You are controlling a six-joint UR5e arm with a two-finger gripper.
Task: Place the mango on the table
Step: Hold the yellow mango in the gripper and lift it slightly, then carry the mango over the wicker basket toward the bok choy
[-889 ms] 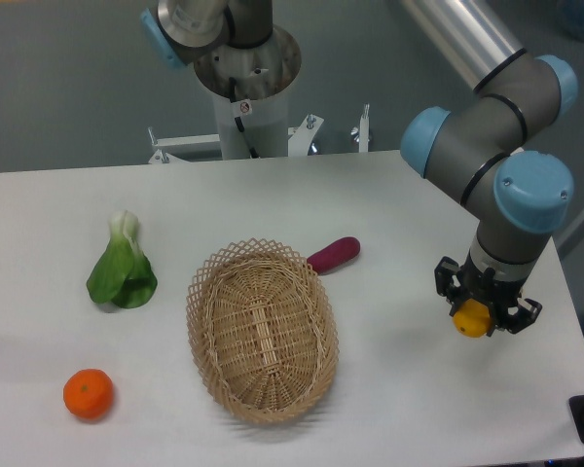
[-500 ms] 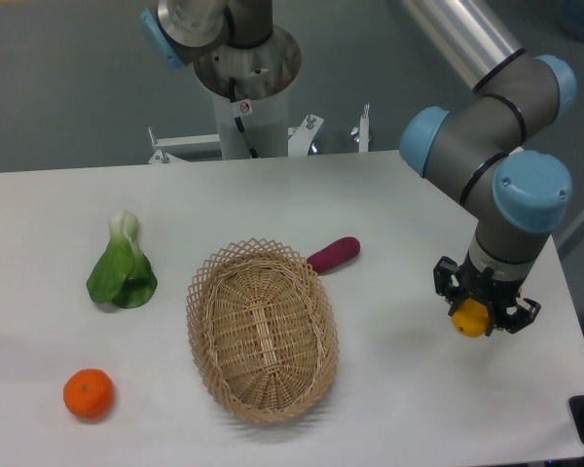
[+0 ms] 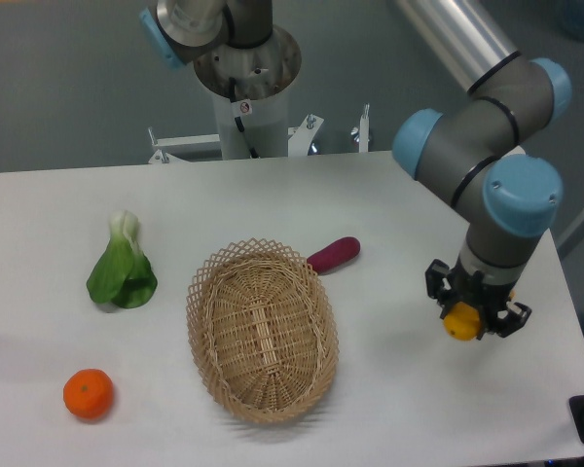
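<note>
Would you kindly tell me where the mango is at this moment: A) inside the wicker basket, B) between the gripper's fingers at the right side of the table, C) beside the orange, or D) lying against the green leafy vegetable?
B: the mango sits between the fingers of the gripper, right of the basket.

1. We see bare table (image 3: 399, 389) all around the gripper (image 3: 464, 319), which hangs over the right side with the mango (image 3: 460, 322) clamped between its fingers
2. Nearest obstacle to its left: wicker basket (image 3: 262, 331), well apart
3. Magenta vegetable (image 3: 333, 254) lies just beside the basket's far rim
4. Bok choy (image 3: 122, 268) and orange (image 3: 88, 393) sit far left, out of the way
</note>
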